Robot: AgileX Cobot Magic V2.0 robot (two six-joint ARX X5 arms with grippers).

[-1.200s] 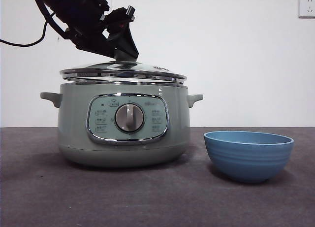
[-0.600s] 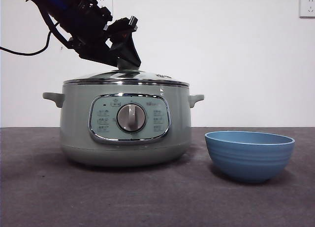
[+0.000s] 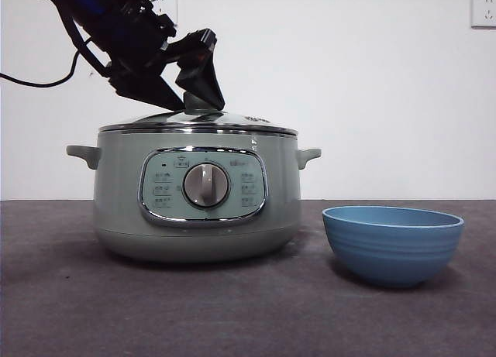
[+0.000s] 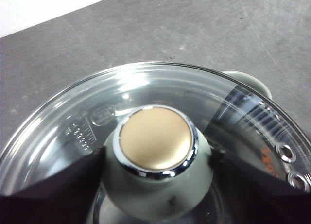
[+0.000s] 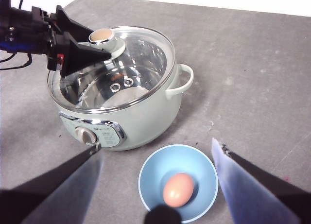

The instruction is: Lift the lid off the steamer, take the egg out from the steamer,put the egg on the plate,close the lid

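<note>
Left wrist view: lid (image 4: 146, 112) seated on steamer (image 3: 196, 194), glass, heavy, slick, breakable; knob (image 4: 156, 158) the only sound grip. Left hand (image 4: 156, 185) flanking knob, slightly open, apparently barely touching. Right hand (image 5: 155, 185) wide open, empty, above plate (image 5: 178, 182) holding egg (image 5: 178, 189) on counter (image 3: 232, 310).

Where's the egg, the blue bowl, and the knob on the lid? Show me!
egg (image 5: 178, 189): right wrist view, middle of its shell.
blue bowl (image 3: 393, 252): front view, its ridged outer wall.
knob (image 4: 155, 137): left wrist view, its flat tan top.
</note>
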